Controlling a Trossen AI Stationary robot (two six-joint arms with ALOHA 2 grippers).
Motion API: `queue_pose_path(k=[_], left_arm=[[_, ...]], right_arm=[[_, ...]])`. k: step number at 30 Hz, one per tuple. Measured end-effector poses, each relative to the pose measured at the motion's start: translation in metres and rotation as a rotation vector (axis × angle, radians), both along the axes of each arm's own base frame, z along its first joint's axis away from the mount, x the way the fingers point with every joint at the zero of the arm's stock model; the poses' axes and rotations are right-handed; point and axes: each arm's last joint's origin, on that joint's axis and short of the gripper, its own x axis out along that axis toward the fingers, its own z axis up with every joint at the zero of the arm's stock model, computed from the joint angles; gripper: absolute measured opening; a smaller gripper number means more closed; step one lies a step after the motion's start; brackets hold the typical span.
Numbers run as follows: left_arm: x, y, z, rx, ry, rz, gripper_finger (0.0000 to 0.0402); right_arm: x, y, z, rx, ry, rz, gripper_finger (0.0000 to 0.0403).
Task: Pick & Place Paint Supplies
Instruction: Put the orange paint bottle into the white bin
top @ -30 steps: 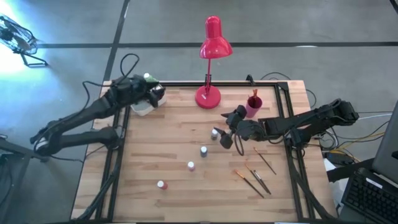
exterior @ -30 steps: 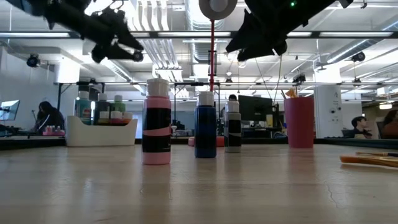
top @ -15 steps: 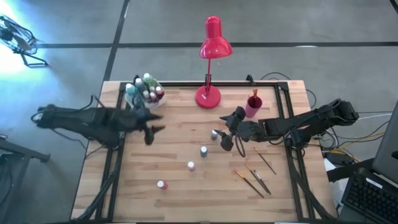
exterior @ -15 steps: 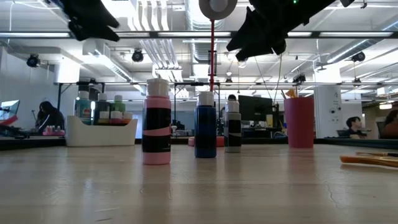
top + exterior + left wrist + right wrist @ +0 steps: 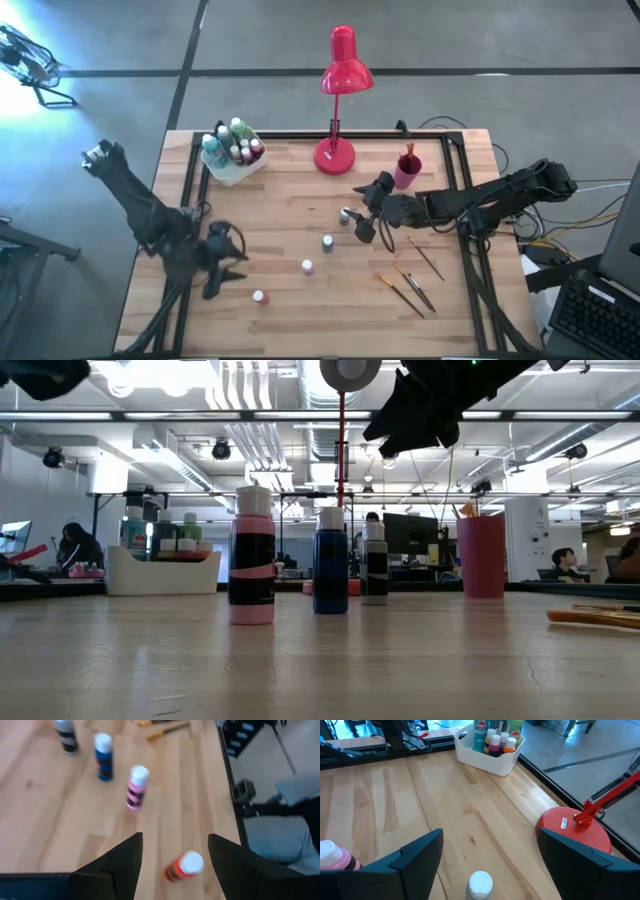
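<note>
Left gripper [image 5: 222, 268] hovers over the near-left part of the desk [image 5: 300, 215], fingers spread and carrying nothing; its wrist view looks down between the two dark fingers [image 5: 114, 866] at the red bottle [image 5: 183, 866]. That bottle stands alone nearest the front edge, just beside this gripper on the side toward the desk's middle, and well apart from the right arm, so the left arm is plainly the nearer one. Bottle is upright, white cap up, long axis vertical; seen from the wrist it leans only by perspective. Beyond it, in a loose diagonal line, stand the pink bottle [image 5: 307, 266], the blue bottle [image 5: 327, 242] and a black-banded bottle [image 5: 346, 214], all upright. Right gripper [image 5: 366, 218] hangs just over that last bottle near the pink cup [image 5: 407, 170], fingers apart, empty. White bin [image 5: 232, 165] at the far-left corner already holds several bottles. Paintbrushes [image 5: 405, 285] lie flat toward the right front, long axes slanting across the boards.
</note>
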Motion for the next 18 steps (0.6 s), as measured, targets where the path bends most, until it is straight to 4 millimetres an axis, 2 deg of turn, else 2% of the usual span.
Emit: queue_pose_path(k=[9, 18], left_arm=[[0.011, -0.042, -0.010, 0.077, 0.094, -0.128, 0.0229], [0.024, -0.061, -0.030, 0.120, 0.196, -0.160, 0.0229]], right_arm=[[0.000, 0.000, 0.000, 0.013, -0.007, -0.008, 0.0341], [0.000, 0.000, 0.000, 0.015, -0.013, -0.011, 0.0337]])
